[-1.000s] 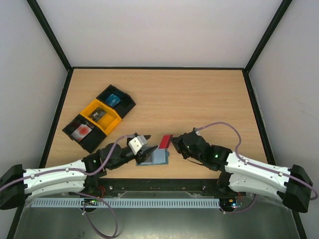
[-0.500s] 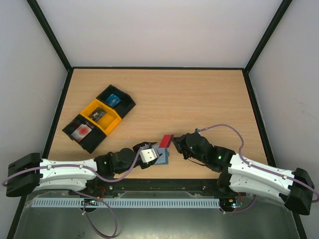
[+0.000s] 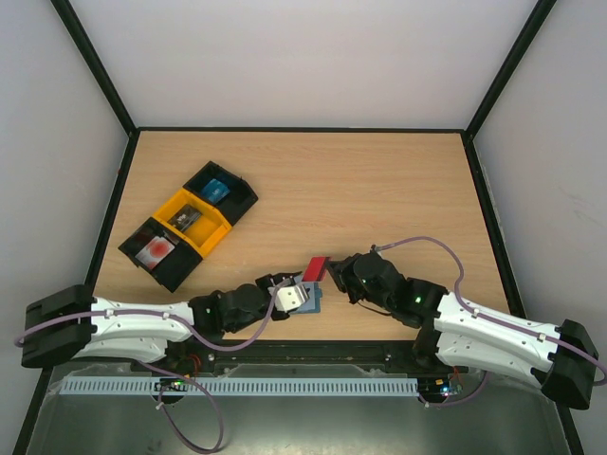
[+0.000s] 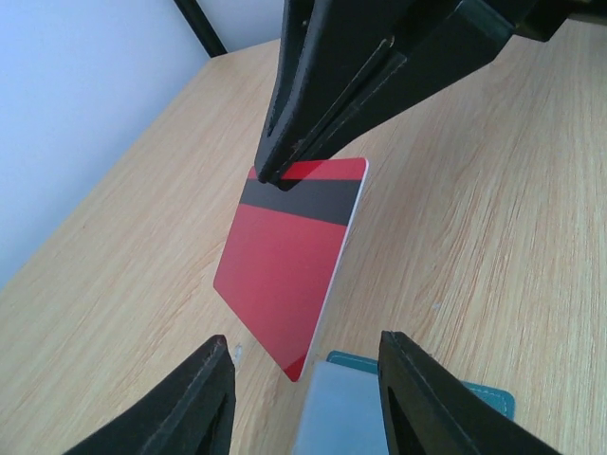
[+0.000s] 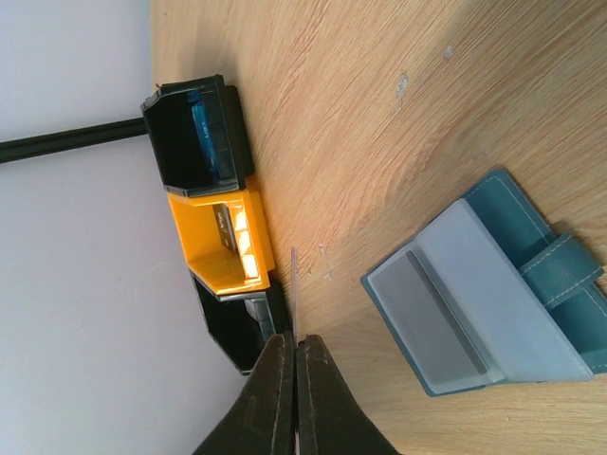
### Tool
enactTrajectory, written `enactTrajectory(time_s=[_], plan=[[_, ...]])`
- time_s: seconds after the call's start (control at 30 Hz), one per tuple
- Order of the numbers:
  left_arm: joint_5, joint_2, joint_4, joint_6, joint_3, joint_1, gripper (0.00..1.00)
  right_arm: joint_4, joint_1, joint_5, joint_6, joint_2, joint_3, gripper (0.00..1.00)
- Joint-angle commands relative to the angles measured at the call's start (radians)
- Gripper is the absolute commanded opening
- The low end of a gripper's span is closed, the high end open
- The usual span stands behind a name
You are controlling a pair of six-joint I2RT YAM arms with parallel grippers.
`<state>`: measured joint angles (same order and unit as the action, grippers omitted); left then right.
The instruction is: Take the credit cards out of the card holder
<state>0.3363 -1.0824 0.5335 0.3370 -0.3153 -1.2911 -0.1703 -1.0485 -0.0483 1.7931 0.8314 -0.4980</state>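
The card holder (image 3: 311,303) lies open on the table near the front edge; it is blue-grey with a pale inner flap (image 5: 484,303). A grey rectangle (image 5: 438,318) shows in its slot; I cannot tell whether it is the dark grey card. My right gripper (image 3: 332,273) is shut on a red card with a black stripe (image 4: 289,265) and holds it tilted, clear of the wallet. The card shows edge-on in the right wrist view (image 5: 294,284). My left gripper (image 4: 303,339) is open, its fingers well above the wallet, facing the red card's lower end.
A row of trays stands at the left: black with a blue item (image 3: 220,190), yellow (image 3: 193,220), black with a red item (image 3: 156,248). They also show in the right wrist view (image 5: 223,237). Black frame rails (image 3: 114,209) and white walls bound the table.
My left arm has lowered its open gripper over the wallet. The right gripper with the red card has barely moved.
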Motion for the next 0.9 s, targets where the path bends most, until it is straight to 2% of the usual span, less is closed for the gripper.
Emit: enactTrajectory(time_s=[0.0,0.33,0.6,0.67,0.87], plan=[[0.027,-0.021,0.058,0.014,-0.030,-0.016,0.40,0.004,0.002,-0.007,0.014,-0.010,-0.008,0.02],[0.072,-0.044,0.034,-0.012,-0.060,-0.017,0.03,0.091,0.002,0.014,0.000,-0.042,0.045,0.02],[0.096,-0.004,-0.013,-0.082,-0.048,-0.016,0.03,0.103,0.002,0.016,0.014,-0.061,0.093,0.04],[0.107,0.008,-0.026,-0.102,-0.046,-0.016,0.03,0.108,0.002,0.002,0.006,-0.076,0.106,0.09],[0.127,0.019,-0.054,-0.191,-0.027,-0.001,0.03,0.104,0.002,-0.059,-0.047,-0.134,0.156,0.34]])
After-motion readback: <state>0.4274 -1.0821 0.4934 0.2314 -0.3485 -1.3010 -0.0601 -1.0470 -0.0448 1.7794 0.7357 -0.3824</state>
